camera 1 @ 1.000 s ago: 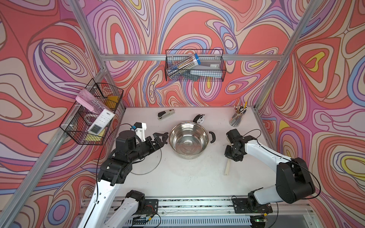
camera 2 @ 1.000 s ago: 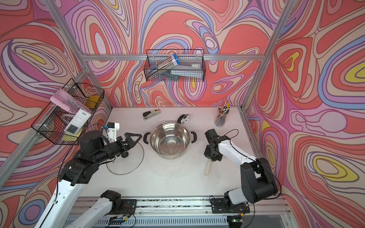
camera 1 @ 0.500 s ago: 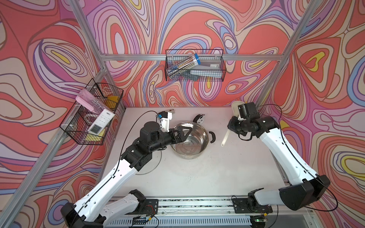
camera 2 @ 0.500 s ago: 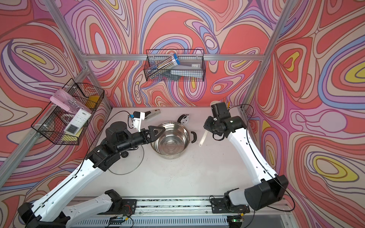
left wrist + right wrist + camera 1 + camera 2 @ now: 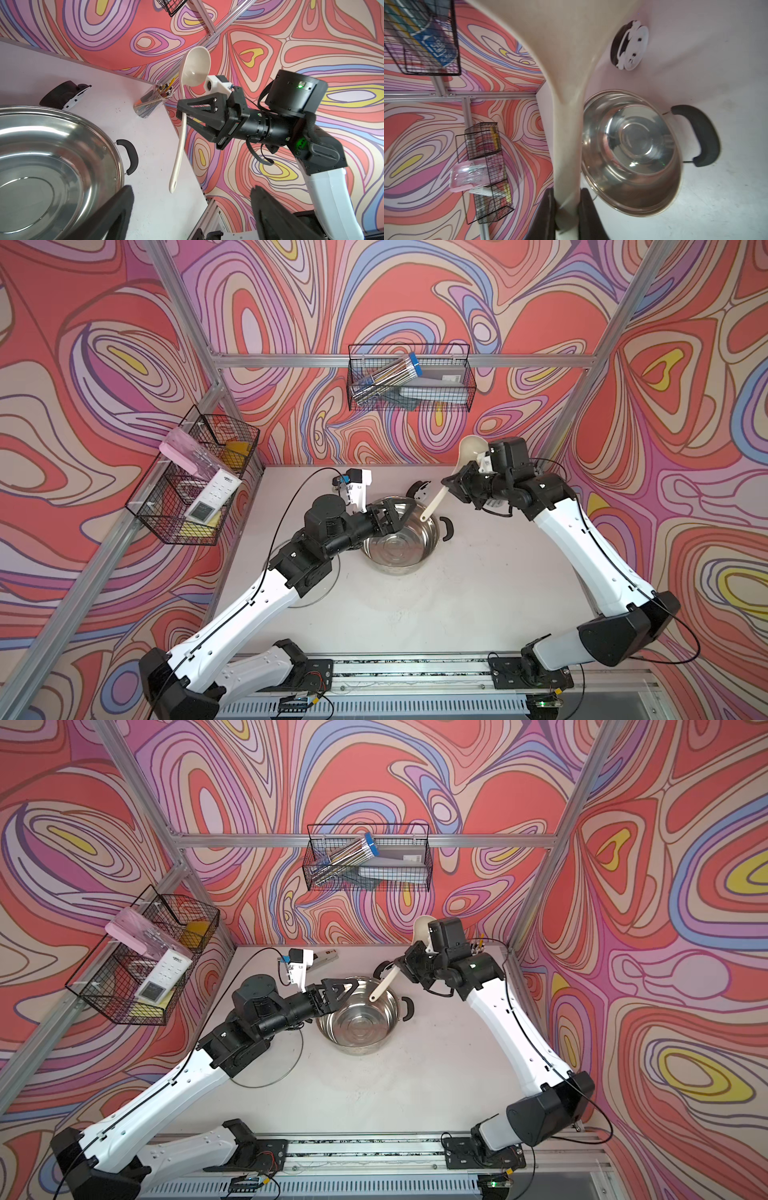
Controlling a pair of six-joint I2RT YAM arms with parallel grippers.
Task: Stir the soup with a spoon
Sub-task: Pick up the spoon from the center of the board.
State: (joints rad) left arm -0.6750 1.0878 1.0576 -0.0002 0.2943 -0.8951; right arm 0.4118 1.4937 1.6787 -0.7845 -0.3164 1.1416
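Spoon [image 5: 437,498] raised from surface [image 5: 478,593]
Right end effector [image 5: 452,486] pinches its handle; left end effector [image 5: 401,519], spread, has advanced over pot [image 5: 399,556] rim.

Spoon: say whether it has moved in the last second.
Yes. The spoon left the table beside the pot, rising toward the pot's far rim; the right gripper holds it.

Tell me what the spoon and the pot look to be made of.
The spoon looks like plastic: cream-white, smooth, soft sheen. The pot looks like stainless steel: polished, mirror-like reflections. Its side handle is matte black, plastic or rubber, cannot tell.
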